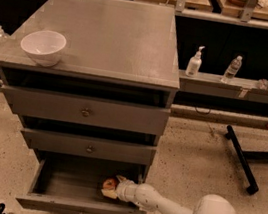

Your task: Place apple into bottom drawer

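Down low in the camera view, the white arm (pixel 161 206) is stretching leftward from the robot's body into the open bottom drawer (pixel 80 207). Its gripper (pixel 111 188) is clasping the apple (pixel 109 182) inside the drawer's right half. A white bowl (pixel 43 46) is sitting on the cabinet top (pixel 118 33).

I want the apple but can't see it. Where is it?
Low in the camera view, the apple lies inside the open bottom drawer, toward its right side, right at the pincer.
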Controlling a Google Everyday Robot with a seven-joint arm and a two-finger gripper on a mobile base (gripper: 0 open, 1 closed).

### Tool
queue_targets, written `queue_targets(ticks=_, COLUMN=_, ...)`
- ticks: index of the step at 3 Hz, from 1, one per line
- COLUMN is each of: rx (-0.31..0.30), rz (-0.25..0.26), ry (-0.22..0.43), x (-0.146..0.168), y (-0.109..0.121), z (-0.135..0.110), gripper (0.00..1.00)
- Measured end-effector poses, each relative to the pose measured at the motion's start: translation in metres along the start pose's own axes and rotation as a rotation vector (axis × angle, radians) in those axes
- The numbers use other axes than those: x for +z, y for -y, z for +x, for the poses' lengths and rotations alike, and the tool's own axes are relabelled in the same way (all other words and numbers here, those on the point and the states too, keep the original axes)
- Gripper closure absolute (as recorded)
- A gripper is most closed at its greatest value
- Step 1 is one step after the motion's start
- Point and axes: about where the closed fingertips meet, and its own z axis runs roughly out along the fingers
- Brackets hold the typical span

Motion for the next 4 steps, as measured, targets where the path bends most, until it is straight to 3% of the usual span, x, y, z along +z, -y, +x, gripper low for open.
queue_targets(ticks=2, rx=0.0, rz=-0.006, ry=0.0, x=0.002, y=-0.004, z=0.0, gripper=0.27)
queue_targets(ticks=3, rx=0.004, rz=0.0, ry=0.015, x=-0.002, y=-0.004, z=-0.002, gripper=0.22)
queue_targets(ticks=4, rx=0.006, rz=-0.007, ry=0.073, x=-0.026, y=-0.003, z=-0.013, gripper=0.02)
